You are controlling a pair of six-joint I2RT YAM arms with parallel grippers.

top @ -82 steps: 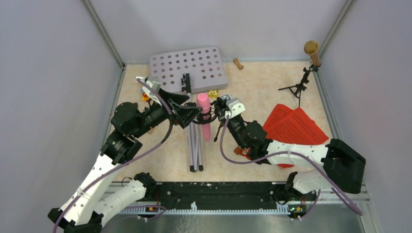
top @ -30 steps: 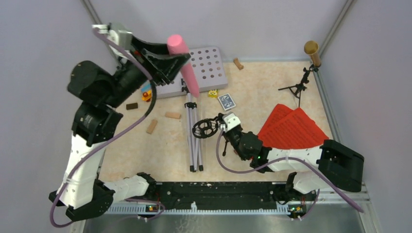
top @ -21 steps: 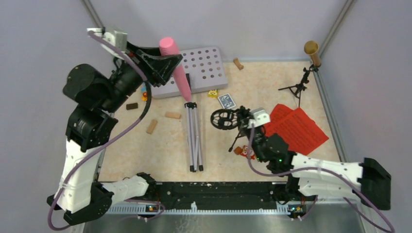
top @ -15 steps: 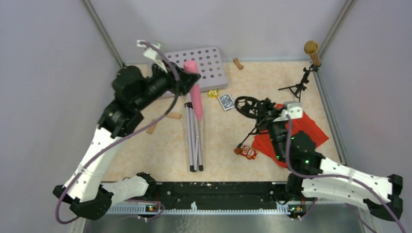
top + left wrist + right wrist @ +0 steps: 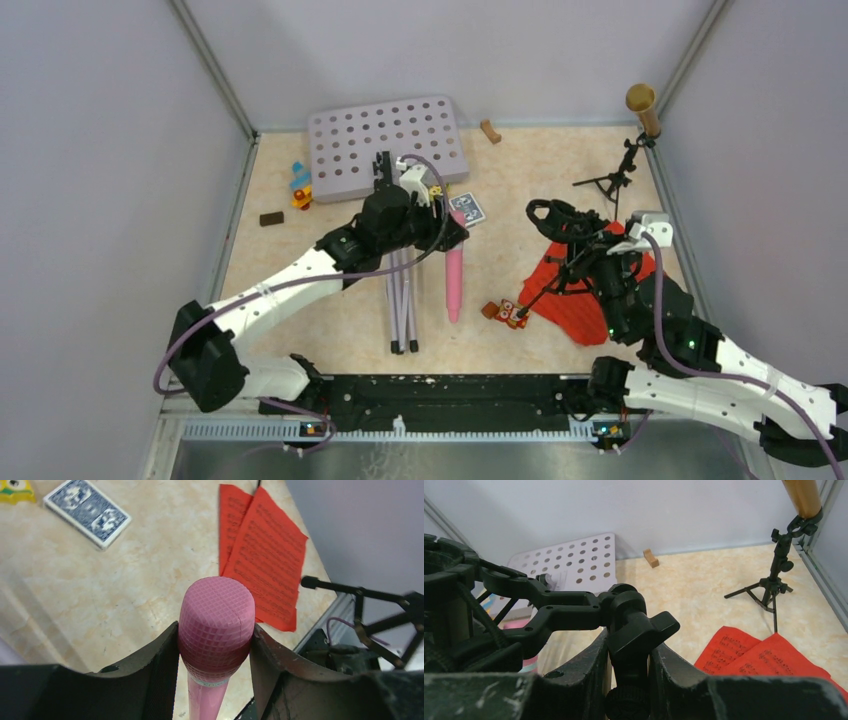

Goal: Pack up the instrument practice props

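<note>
While each arm holds one prop aloft, packing looks barely begun: collecting step.
The grey tray [image 5: 388, 135] lies at the back, the red pages [image 5: 580, 310] right, the silver pole [image 5: 400, 300] centre. The left gripper [image 5: 215, 632] pinches the pink microphone [image 5: 216, 610] at its head, beside the pole. The right gripper [image 5: 629, 652] clamps a black mic tripod [image 5: 569, 607] over the pages. The gold microphone [image 5: 641, 103] stands on the second tripod [image 5: 610, 182]. Next, I judge, both need a shared spot; no case shows.
</note>
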